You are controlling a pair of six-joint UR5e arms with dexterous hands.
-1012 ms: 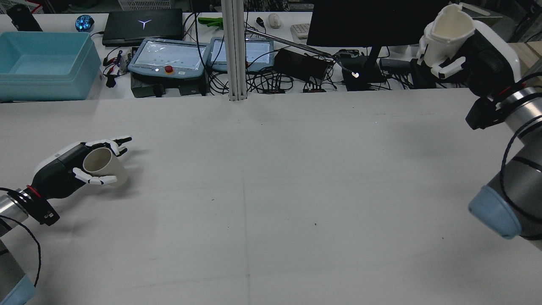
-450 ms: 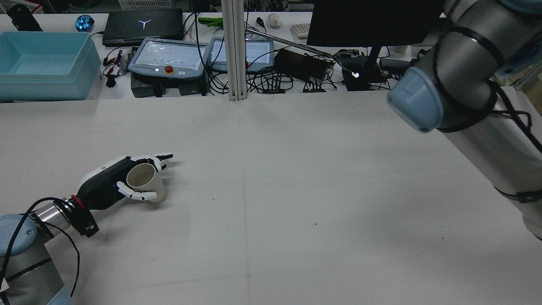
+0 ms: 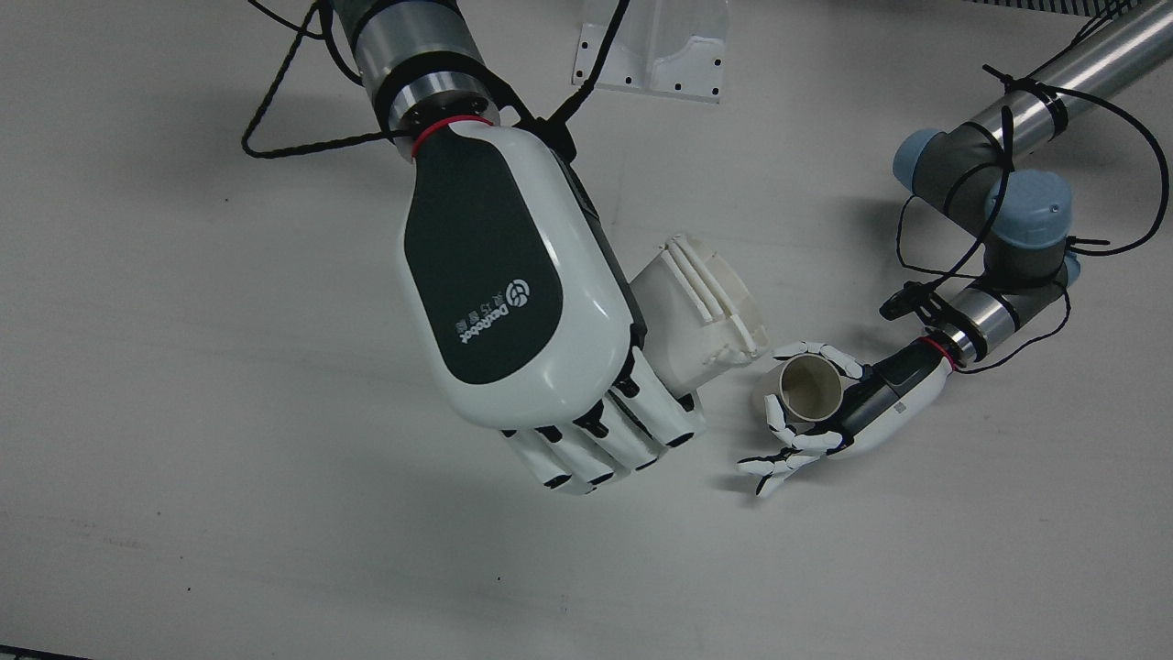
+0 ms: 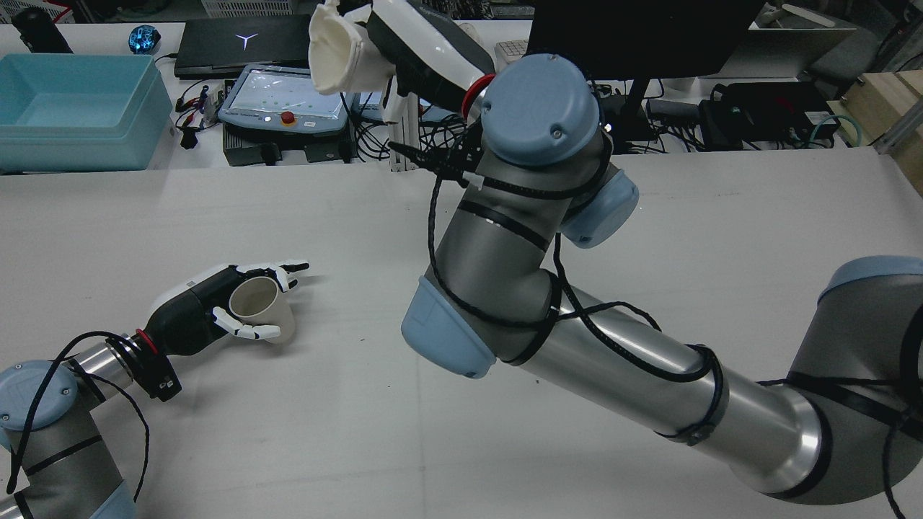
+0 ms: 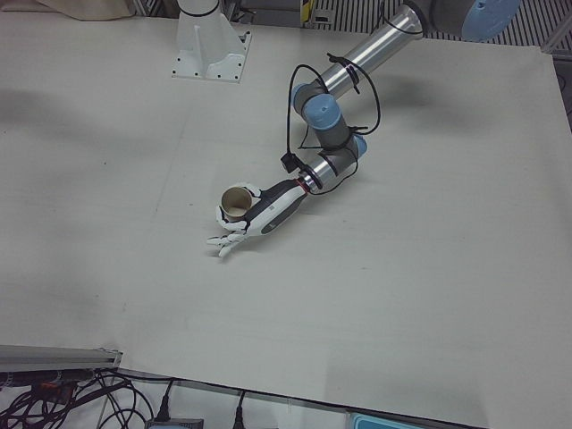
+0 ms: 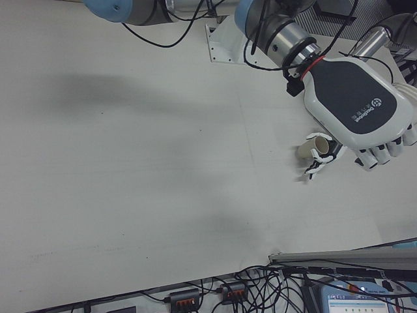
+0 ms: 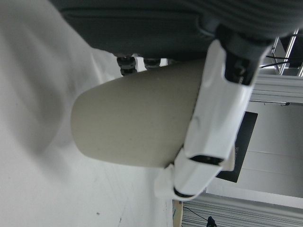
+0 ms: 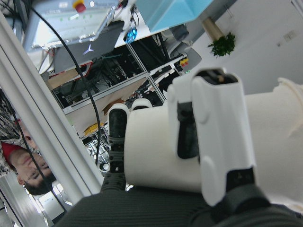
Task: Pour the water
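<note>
My left hand (image 4: 198, 308) is shut on a beige paper cup (image 4: 263, 308) that stands upright on the white table at the left. The cup also shows in the front view (image 3: 806, 389), the left-front view (image 5: 238, 203) and the left hand view (image 7: 137, 120). My right hand (image 4: 414, 50) is shut on a white pitcher (image 4: 339, 47) and holds it high above the table, tilted with its mouth toward the left. In the front view the right hand (image 3: 522, 302) is large and near the camera, with the pitcher (image 3: 701, 312) up and left of the cup.
The right arm (image 4: 577, 346) stretches across the table's middle from the right. Beyond the table's far edge stand a light blue bin (image 4: 76, 108), two teach pendants (image 4: 288, 97), a laptop (image 4: 241, 43), a monitor and cables. A post (image 4: 400, 137) stands at the far edge.
The right arm has swung from the far right across to the centre, carrying the pitcher leftward and tilting it. The left hand has moved the cup right and toward the table's middle.
</note>
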